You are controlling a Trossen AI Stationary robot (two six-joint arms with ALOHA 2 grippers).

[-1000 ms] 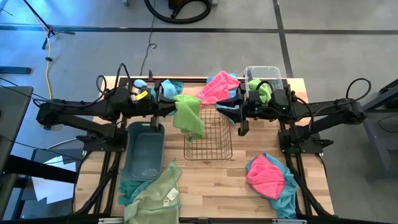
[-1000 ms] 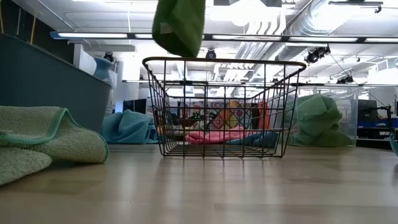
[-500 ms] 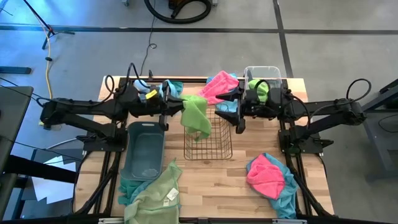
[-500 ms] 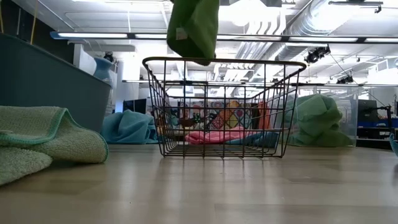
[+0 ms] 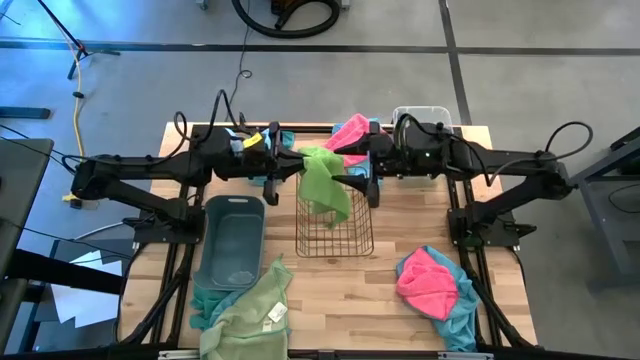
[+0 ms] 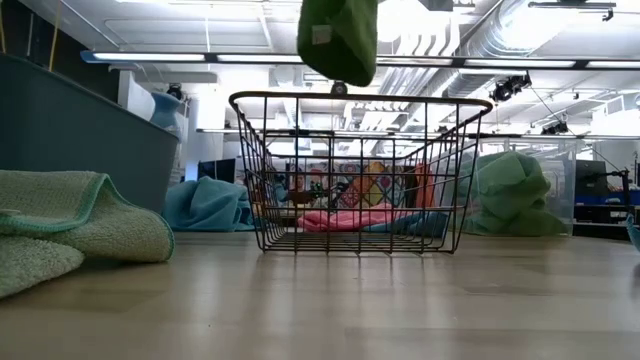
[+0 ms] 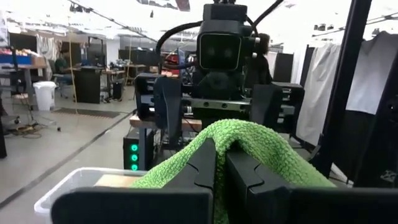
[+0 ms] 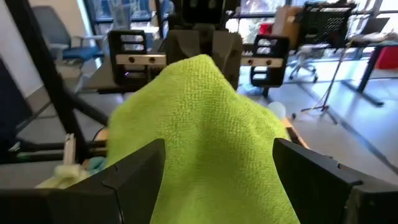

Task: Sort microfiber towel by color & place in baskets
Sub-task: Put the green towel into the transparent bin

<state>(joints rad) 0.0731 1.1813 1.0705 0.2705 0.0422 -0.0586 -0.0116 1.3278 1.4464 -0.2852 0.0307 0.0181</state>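
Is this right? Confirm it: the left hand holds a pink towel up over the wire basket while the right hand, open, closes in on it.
Not quite: the towel is lime green, not pink. The high view shows the left hand holding the lime green towel above the wire basket, and the right wrist view shows the right hand open around the cloth.

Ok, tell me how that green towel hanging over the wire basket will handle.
Probably floppy: the green towel droops in folds from the left end effector. Likely light, since one pinched edge carries it. Its fuzzy pile should grip rather than slip.
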